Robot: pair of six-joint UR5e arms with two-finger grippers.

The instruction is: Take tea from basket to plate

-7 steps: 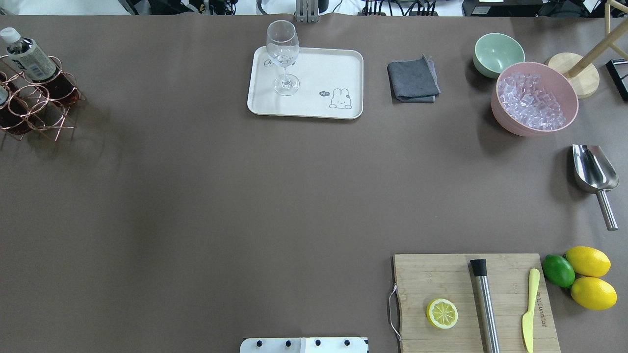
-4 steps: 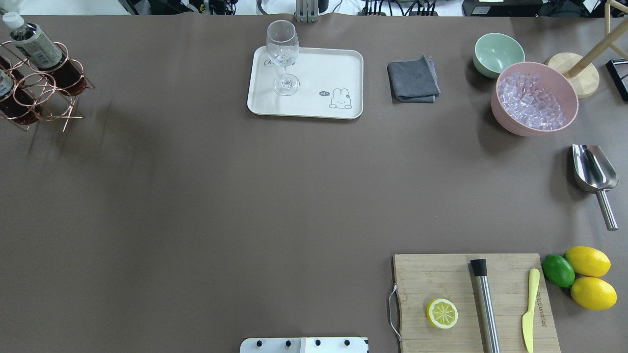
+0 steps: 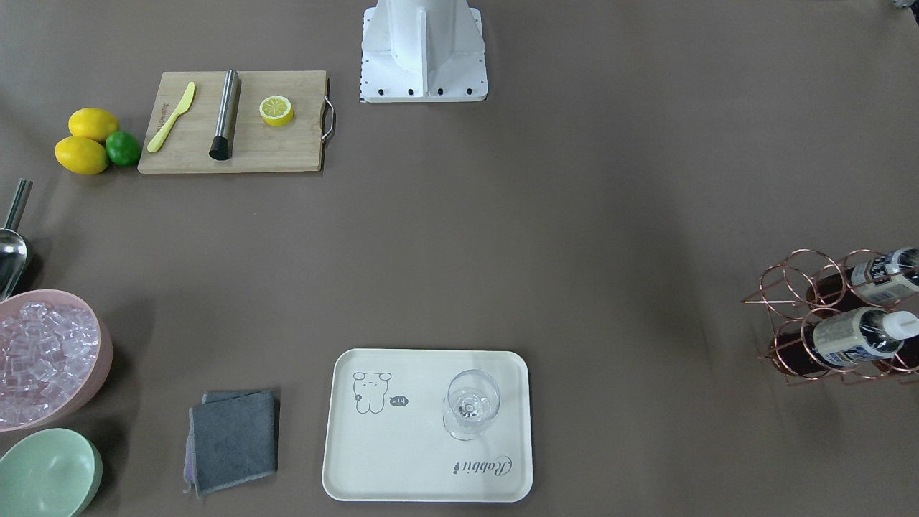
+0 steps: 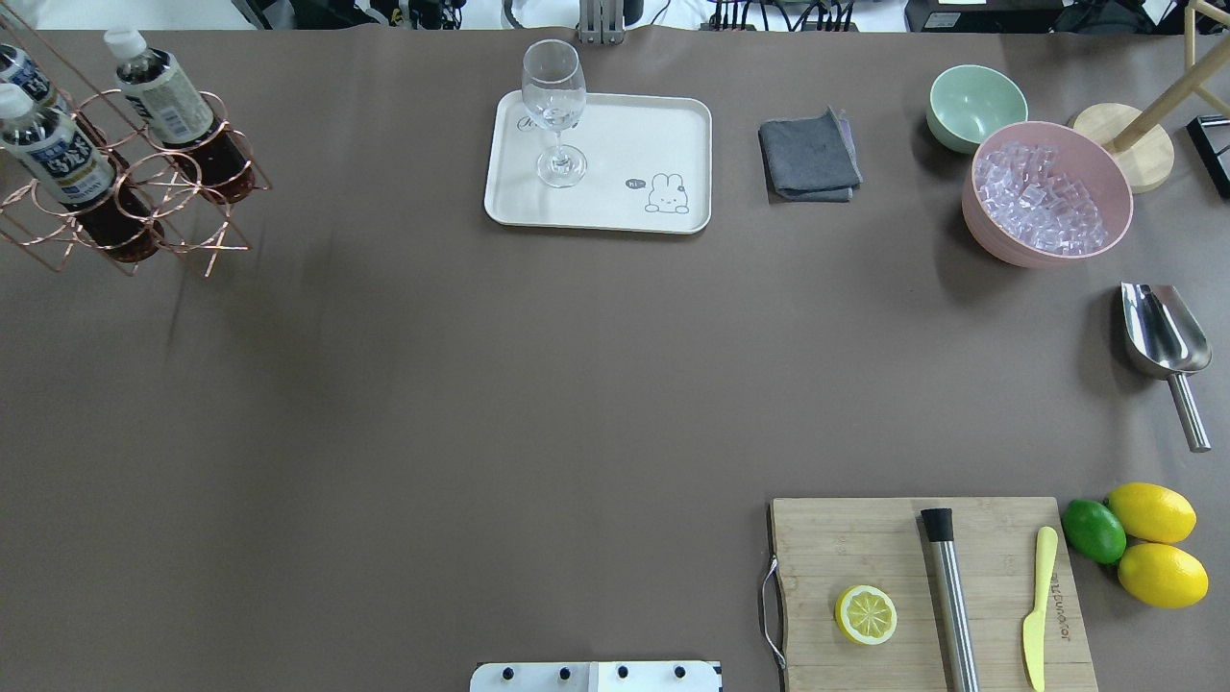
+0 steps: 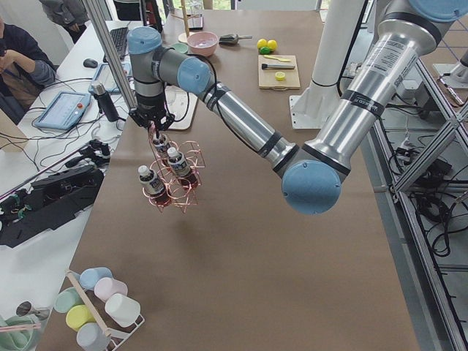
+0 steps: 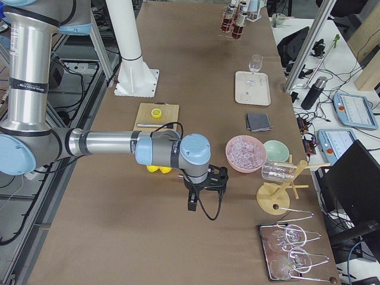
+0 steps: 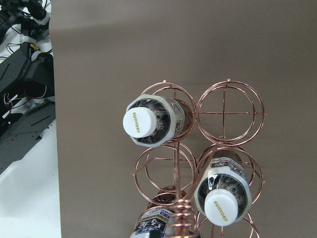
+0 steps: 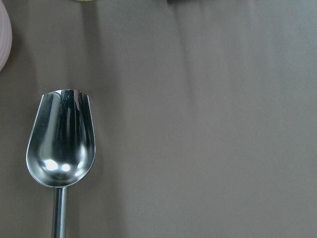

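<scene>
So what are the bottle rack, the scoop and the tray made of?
The rack looks like thin metal wire with a shiny copper-pink finish; it glints. The scoop seems polished steel, with mirror-like reflections. The tray looks like matte cream plastic, maybe melamine: smooth, dull, with a printed drawing.

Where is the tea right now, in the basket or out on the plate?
In the basket: the tea sits in a ring; the plate holds only a wine glass.
</scene>
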